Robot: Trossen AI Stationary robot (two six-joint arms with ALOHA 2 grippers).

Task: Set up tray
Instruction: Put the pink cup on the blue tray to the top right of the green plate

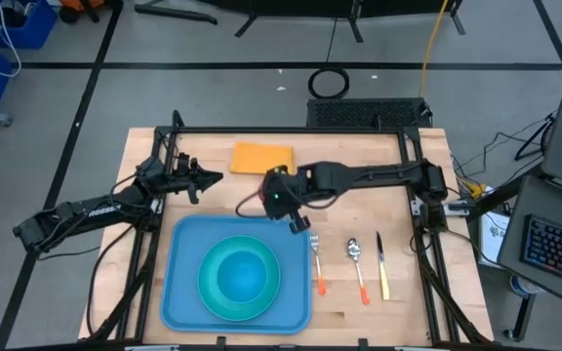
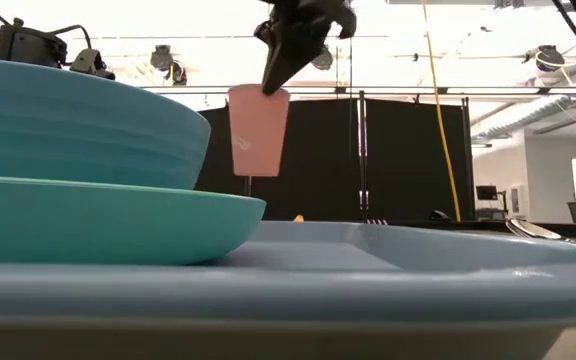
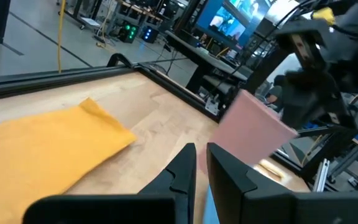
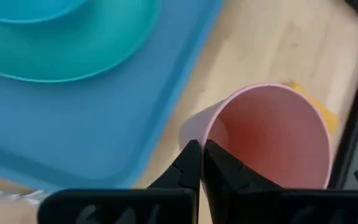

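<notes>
- My right fingers (image 4: 199, 163) are pinched on the rim of a pink cup (image 4: 272, 134), held off the counter (image 1: 466, 292).
- Below them lies the light-blue tray (image 1: 183, 244), carrying a teal plate (image 1: 213, 292) and blue bowl (image 1: 244, 278).
- My left fingers (image 3: 199, 163), nearly together and empty, sit beside a yellow cloth (image 3: 42, 146).

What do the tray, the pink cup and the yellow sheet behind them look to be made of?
The tray: probably moulded plastic, with a smooth light-blue satin surface and a rounded raised rim. The pink cup, held by the right gripper: likely matte plastic, thin-walled and evenly coloured. The yellow sheet: flat and limp; cloth or paper, I cannot tell which.
</notes>
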